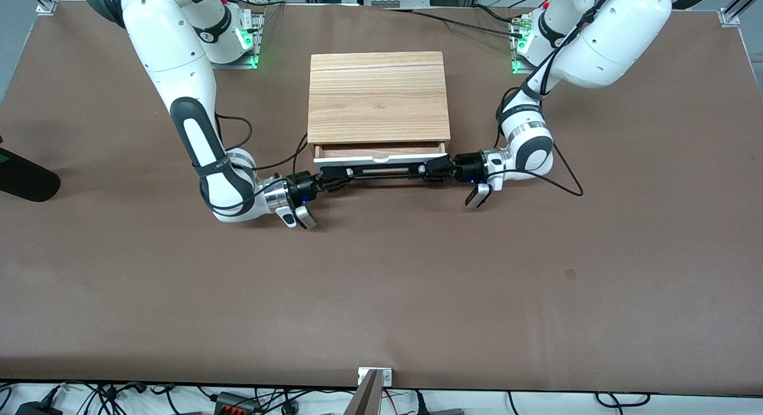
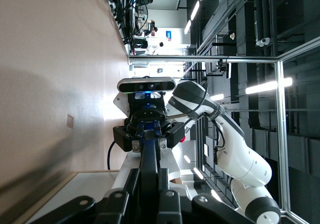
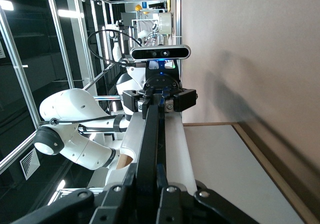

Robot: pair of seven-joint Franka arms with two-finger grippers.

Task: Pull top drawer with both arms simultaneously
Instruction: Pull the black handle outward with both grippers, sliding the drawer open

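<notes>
On its handle point(image 1: 384, 171), left tool point(image 1: 430, 169) and right tool point(image 1: 338, 180) clenched, top drawer point(image 1: 380, 154) slightly open.

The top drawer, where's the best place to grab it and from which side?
Grip the top drawer by its long black bar handle, one gripper at each end, coming in along the bar from the table's two ends. The bar stands off the white front, so fingers can close around it, as the left gripper and right gripper do now.

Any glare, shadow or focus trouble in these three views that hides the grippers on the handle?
Front view: even light, soft shadows, left gripper and right gripper clear on the top drawer handle. Left wrist view: bright ceiling lights, near fingers dark. Right wrist view: tabletop shadow, near fingers dark.
</notes>
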